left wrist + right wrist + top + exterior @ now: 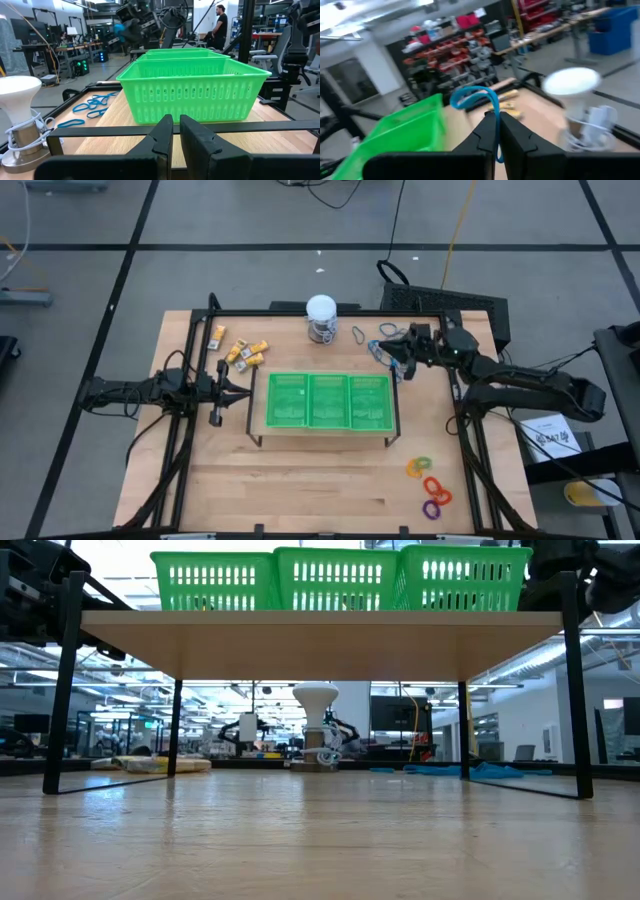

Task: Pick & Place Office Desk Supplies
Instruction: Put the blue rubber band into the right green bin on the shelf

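The right gripper (496, 122) is clenched on a thin blue loop (472, 96), which stands up from between its fingertips, lifted off the table. In the high view this gripper (399, 361) hangs just beside the right end of the green tray (328, 400), with the remaining blue and grey loops (385, 332) lying on the wood near it, beside the white-topped lamp (321, 318). The left gripper (243, 387) waits at the tray's left end, its fingers (161, 135) slightly parted with nothing between them. Yellow-and-white blocks (243, 352) lie near the table's far left, and orange, purple and green rings (430, 483) sit well apart at the near right.
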